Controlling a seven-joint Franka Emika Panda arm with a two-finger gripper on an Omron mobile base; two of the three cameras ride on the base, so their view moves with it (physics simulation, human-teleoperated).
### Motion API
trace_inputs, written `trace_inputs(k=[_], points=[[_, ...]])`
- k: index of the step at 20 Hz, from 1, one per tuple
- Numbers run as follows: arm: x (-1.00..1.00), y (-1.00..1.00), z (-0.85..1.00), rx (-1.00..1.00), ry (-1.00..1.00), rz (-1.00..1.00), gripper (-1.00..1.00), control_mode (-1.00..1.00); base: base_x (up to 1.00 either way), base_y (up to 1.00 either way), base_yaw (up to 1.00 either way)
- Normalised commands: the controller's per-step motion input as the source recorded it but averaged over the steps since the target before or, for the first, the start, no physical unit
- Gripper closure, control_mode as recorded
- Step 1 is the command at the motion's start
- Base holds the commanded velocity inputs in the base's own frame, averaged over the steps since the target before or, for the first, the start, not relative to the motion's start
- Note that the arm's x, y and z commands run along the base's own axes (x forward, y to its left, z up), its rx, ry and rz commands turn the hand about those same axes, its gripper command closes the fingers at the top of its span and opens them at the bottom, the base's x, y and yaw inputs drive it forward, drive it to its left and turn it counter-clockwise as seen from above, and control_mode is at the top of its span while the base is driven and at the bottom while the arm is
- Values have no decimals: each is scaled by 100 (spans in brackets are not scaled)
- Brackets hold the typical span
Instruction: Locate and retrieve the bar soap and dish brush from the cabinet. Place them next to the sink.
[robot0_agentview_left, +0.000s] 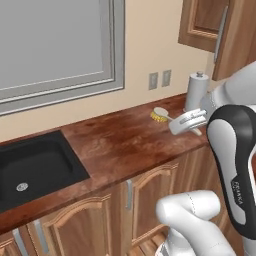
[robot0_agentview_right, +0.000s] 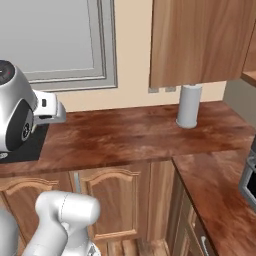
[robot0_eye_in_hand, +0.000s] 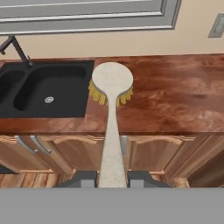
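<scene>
Above bench (robot0_agentview_left: 115, 145), right of sink (robot0_agentview_left: 35, 167), your claw (robot0_eye_in_hand: 112, 178) clamped tight on brush (robot0_eye_in_hand: 111, 113) handle, bristles down.

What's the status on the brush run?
Gripper shut on brush handle. Brush held above the counter, bristles down, right of sink. Nothing in the way.
</scene>
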Motion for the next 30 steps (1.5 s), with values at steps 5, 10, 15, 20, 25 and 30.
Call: trace_inputs(k=[5, 10, 15, 20, 25, 30], points=[[0, 0, 0, 0, 0, 0, 100, 100, 2, 11, 5], [0, 0, 0, 0, 0, 0, 100, 100, 30, 47, -2], [0, 0, 0, 0, 0, 0, 100, 100, 53, 39, 0], [0, 0, 0, 0, 0, 0, 100, 100, 49, 22, 3], [0, 0, 0, 0, 0, 0, 100, 100, 38, 24, 3], [0, 0, 0, 0, 0, 0, 100, 100, 26, 7, 1]])
